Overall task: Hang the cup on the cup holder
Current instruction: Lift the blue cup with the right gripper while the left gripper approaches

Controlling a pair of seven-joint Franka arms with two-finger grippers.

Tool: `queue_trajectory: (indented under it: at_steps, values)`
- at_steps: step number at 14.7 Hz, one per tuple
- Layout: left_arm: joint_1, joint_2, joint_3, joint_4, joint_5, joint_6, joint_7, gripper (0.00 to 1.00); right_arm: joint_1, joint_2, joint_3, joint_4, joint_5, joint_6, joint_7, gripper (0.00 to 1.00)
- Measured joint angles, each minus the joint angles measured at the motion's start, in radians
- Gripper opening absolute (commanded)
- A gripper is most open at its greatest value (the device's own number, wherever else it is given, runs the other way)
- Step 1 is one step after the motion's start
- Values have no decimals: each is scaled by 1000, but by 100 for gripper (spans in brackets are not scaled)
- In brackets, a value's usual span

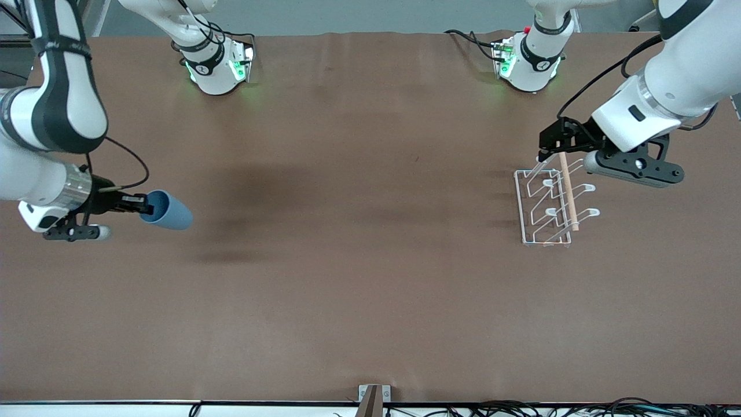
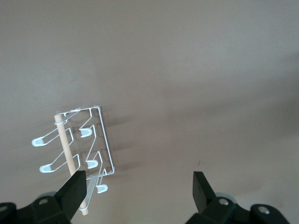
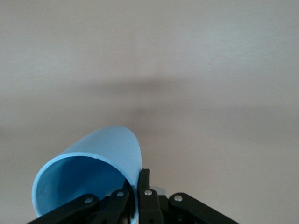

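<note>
The light blue cup (image 1: 168,211) is held on its side above the table at the right arm's end. My right gripper (image 1: 140,204) is shut on its rim, one finger inside and one outside, as the right wrist view shows on the cup (image 3: 88,172). The white wire cup holder (image 1: 550,205) with a wooden rod stands on the table on the left arm's side. My left gripper (image 1: 547,152) is open and empty, high above the table. In the left wrist view the holder (image 2: 77,144) lies beside one finger (image 2: 74,191).
The brown table (image 1: 359,260) spreads wide between cup and holder. The two robot bases (image 1: 217,63) stand along the edge farthest from the front camera. A small bracket (image 1: 373,397) and cables sit at the nearest edge.
</note>
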Motion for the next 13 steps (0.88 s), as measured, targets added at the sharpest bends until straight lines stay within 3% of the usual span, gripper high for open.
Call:
queue_trajectory:
  at_steps: [3,5,9,13]
  values:
    - [0,4,-43,1,0,1,9,100,88,-27,3,0,95,-12,32,1]
    - [-1,5,-109,2,0,3,17,100,136,-32,4,0,182,-12,34,1]
    - [-8,5,-265,8,0,48,17,100,207,-32,4,4,425,-4,34,0]
    - [-12,8,-363,7,0,114,52,100,255,-32,3,23,716,-1,32,0]
